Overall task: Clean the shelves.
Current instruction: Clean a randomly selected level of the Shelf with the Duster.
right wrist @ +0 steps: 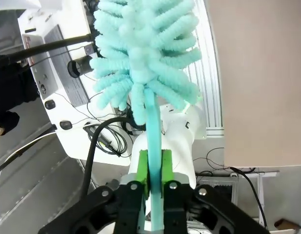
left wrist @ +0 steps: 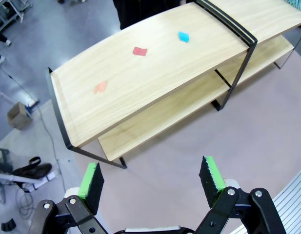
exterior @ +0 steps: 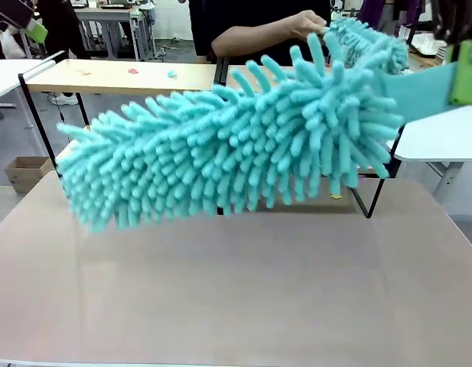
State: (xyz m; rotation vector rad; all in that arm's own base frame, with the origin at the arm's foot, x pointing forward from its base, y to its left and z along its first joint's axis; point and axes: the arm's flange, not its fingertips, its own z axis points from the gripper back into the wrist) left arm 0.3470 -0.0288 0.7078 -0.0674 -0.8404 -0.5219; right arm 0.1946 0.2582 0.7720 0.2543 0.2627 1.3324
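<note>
Right wrist view showed the right gripper (right wrist: 154, 163) clamped tight on the flat handle (right wrist: 151, 122) of a fluffy teal duster (right wrist: 140, 53), head out at twelve o'clock. Soft and light, it seemed best gripped on that stiff handle. The left gripper (left wrist: 150, 178) stood wide open, empty, the shelves (left wrist: 155, 83) beyond at twelve o'clock: rigid smooth boards on a thin frame that hard wiping might shift. Three paper scraps (left wrist: 139, 50) lay on their upper tier.

The shelves (exterior: 121, 76) stand on the table's (exterior: 236, 306) far half. A duster (exterior: 228, 153) hangs before them, above the table. Three scraps (left wrist: 139, 50) lie on the left top board. Behind the right section, a hand (exterior: 304, 24) meets a second duster (exterior: 369, 42).
</note>
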